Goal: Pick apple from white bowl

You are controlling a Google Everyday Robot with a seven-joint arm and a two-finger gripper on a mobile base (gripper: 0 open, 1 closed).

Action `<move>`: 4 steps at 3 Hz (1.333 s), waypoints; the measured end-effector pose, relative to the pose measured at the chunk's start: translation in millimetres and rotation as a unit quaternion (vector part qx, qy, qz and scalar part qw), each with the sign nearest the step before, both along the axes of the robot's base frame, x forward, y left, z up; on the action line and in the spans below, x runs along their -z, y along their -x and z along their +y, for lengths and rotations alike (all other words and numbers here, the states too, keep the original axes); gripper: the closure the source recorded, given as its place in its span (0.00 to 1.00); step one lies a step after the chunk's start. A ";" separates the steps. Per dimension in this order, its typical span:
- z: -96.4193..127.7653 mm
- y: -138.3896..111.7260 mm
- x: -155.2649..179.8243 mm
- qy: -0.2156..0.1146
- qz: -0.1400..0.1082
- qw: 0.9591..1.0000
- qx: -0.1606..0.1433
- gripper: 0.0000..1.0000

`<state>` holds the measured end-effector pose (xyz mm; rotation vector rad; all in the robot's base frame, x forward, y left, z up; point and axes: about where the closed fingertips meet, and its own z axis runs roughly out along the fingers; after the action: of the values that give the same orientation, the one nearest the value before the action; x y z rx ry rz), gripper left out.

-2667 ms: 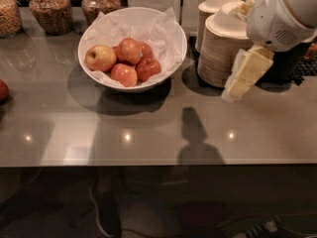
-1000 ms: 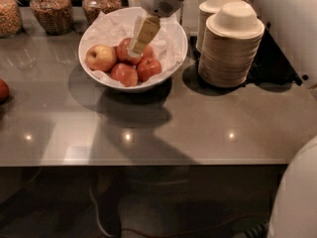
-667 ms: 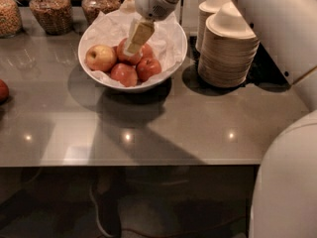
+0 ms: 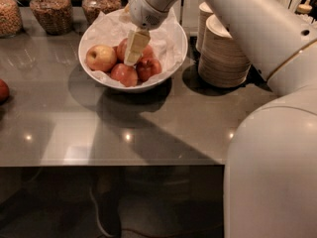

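Observation:
The white bowl (image 4: 171,58), wide, glossy and lined with crinkled white paper, stands at the back middle of the grey table. Several apples lie in it. The red-orange apple (image 4: 121,49) sits at the middle of the pile, mostly covered by my gripper. A mostly yellow apple (image 4: 101,57) lies to its left, and two darker red apples (image 4: 124,75) (image 4: 149,68) lie in front. My gripper (image 4: 133,51) reaches down into the bowl from the upper right, its tip right at the red-orange apple.
Stacks of beige disposable bowls (image 4: 223,53) stand just right of the white bowl. Glass jars (image 4: 49,9) line the back left. A lone red apple (image 4: 2,90) lies at the left edge. My arm (image 4: 267,148) fills the right side of the view.
The gripper has swung from beside the beige bowl stacks over to the white bowl, then dropped lower onto the apple pile. The apples have not visibly moved.

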<state>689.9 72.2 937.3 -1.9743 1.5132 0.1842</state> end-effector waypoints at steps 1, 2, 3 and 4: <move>0.8 -6.9 18.0 0.017 0.013 1.000 0.004 0.22; -1.1 -10.3 28.2 0.034 0.020 0.999 0.008 0.41; -1.6 -10.3 25.1 0.034 0.019 0.999 0.008 0.65; -25.0 -4.9 6.7 0.049 0.012 0.998 0.023 0.88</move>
<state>694.9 47.2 930.6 -2.0169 1.6099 0.1175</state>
